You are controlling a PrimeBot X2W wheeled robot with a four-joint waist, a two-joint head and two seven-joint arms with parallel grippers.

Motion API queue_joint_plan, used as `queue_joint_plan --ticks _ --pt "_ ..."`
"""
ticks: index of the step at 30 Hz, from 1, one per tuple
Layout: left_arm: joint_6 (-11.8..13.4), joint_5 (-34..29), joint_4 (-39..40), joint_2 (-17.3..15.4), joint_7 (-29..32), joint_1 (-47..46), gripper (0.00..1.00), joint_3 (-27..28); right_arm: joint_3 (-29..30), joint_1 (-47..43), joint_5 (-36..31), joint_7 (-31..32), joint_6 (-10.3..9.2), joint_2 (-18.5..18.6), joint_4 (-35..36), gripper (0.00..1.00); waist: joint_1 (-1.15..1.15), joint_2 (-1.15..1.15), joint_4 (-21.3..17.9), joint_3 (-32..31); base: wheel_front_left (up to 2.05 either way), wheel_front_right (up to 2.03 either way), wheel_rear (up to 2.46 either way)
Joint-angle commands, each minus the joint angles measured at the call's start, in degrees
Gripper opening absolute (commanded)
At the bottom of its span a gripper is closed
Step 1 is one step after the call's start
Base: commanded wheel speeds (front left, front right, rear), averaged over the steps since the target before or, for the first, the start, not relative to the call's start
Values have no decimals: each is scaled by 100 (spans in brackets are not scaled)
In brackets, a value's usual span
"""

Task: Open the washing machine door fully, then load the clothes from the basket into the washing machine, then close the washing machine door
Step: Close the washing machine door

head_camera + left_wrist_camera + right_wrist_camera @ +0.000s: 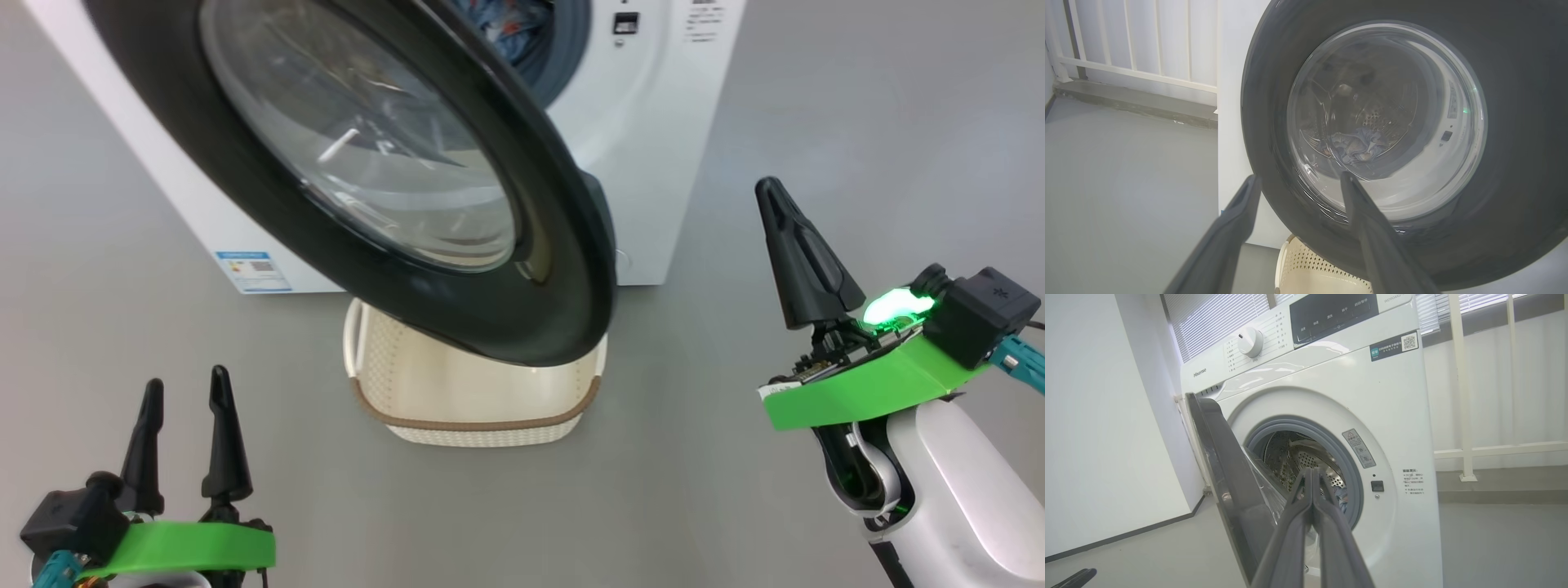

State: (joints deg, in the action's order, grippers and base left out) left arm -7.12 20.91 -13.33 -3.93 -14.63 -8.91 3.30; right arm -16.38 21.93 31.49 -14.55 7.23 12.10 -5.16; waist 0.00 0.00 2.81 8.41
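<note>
With the left gripper [186,380] open, the washing machine door [367,171], left of the closed, empty jaws of the right gripper [771,192], should be pushed squarely shut.

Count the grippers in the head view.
2. The left gripper sits at lower left, jaws open; the right gripper stands higher at the right, jaws shut on nothing.

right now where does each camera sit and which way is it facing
Head view: on the head, looking forward and down at the washing machine door and the basket; left pincer open, right pincer shut.
Left wrist view: on the left wrist, facing the door's glass along its spread fingers.
Right wrist view: on the right wrist, facing the mouth of the washing machine along its closed fingers.
Shared: both wrist views show the clothes in the drum.
</note>
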Motion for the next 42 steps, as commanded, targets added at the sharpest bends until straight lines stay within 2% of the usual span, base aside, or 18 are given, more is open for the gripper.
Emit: queue_joint_plan --ticks 1,8,12,20,42 --pt "-27 -59 86 -55 -37 16 100 148 -146 172 35 -45 25 -8 226 0 0 0 202 -55 0 0 0" --pt "-30 -45 41 -8 -37 65 100 152 -437 283 123 -45 25 35 539 0 0 0 606 -118 0 0 0" --pt "-31 -26 19 19 -37 105 100 159 -723 155 160 -45 25 180 513 0 0 0 823 -147 0 0 0" --pt "-33 0 19 50 -37 133 100 137 -1338 123 122 -45 25 399 -124 0 0 0 991 -143 0 0 0" --pt "-36 21 11 89 -37 40 100 136 -2131 735 666 -45 25 572 -1624 0 0 0 1230 49 0 0 0"
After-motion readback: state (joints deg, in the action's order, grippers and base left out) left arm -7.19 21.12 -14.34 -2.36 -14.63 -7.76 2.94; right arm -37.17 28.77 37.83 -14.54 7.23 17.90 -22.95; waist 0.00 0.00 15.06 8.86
